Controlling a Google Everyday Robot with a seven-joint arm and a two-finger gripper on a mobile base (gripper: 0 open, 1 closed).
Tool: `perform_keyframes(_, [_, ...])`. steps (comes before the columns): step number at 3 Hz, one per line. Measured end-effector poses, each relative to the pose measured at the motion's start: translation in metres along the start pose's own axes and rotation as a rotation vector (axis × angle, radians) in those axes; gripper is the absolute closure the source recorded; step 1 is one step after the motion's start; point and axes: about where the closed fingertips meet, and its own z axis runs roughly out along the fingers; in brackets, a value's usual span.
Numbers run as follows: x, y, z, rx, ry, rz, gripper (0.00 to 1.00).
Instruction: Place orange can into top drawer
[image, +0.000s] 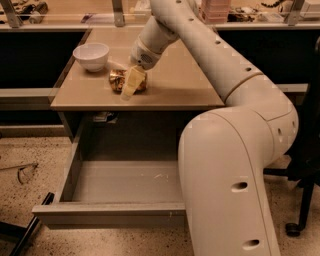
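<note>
Gripper (131, 83) at upper centre, down on the orange can (117, 80), which lies on the tabletop (180, 87) nr its front edge; it's not clamped yet; white bowl (91, 55) upper left; top drawer (112, 214) pulled open at lower left.

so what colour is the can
The can is shiny golden-orange mottled with brown, seen in the camera view; the gripper is right at it.

Gripper (130, 86) down at orange can (117, 79) on tabletop (180, 85), white bowl (91, 55) nearby, top drawer (110, 213) open below
</note>
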Motion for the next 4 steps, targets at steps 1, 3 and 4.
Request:
perform_keyframes(1, [0.000, 0.000, 0.001, -0.002, -0.002, 0.000, 0.36])
perform_keyframes(3, [-0.002, 0.002, 0.002, -0.004, 0.001, -0.001, 0.82])
perform_keyframes(4, [-0.003, 0.015, -0.009, 0.005, 0.010, -0.004, 1.00])
